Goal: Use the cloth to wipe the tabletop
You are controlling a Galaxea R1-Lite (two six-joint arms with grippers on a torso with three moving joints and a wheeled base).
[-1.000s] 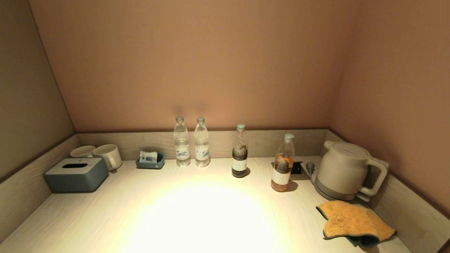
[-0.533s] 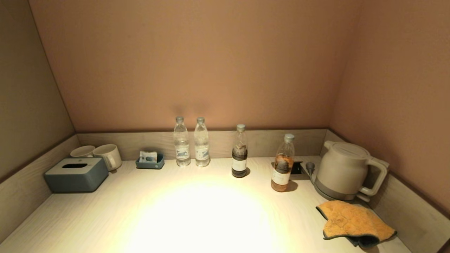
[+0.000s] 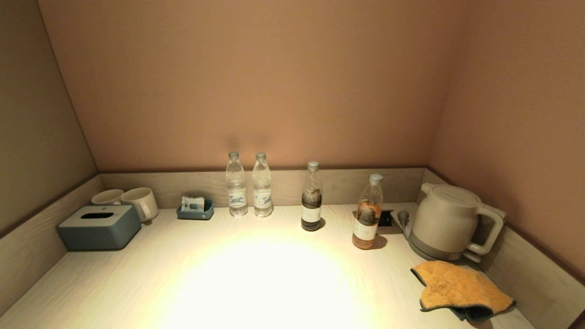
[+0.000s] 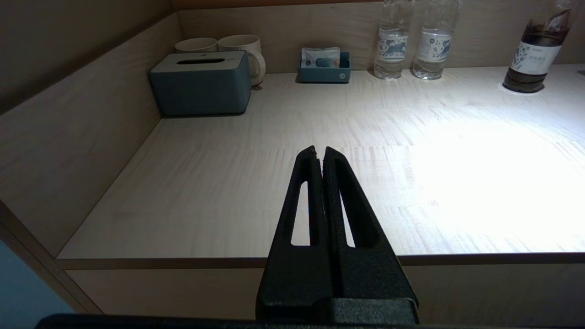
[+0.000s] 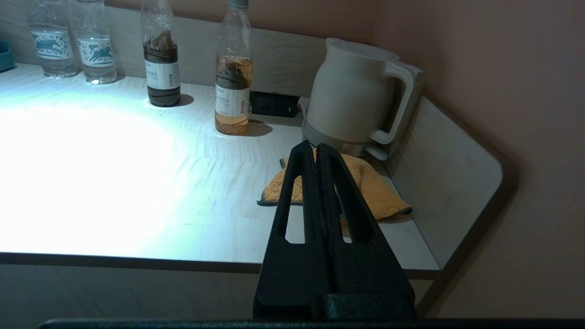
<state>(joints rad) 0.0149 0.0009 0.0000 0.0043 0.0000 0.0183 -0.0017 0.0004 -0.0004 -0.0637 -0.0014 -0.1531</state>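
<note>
The orange-yellow cloth (image 3: 461,290) with dark grey edging lies crumpled on the pale wood-grain tabletop (image 3: 256,283) at the near right, just in front of the kettle. It also shows in the right wrist view (image 5: 379,189). My right gripper (image 5: 316,147) is shut and empty, held off the table's front edge, short of the cloth. My left gripper (image 4: 319,150) is shut and empty, held in front of the table's near left part. Neither gripper shows in the head view.
A beige kettle (image 3: 450,221) stands at the right rim. Two water bottles (image 3: 249,185), a dark drink bottle (image 3: 312,198) and an amber drink bottle (image 3: 368,214) stand along the back. A grey-blue tissue box (image 3: 99,227), two mugs (image 3: 137,203) and a small blue tray (image 3: 195,209) sit at the left.
</note>
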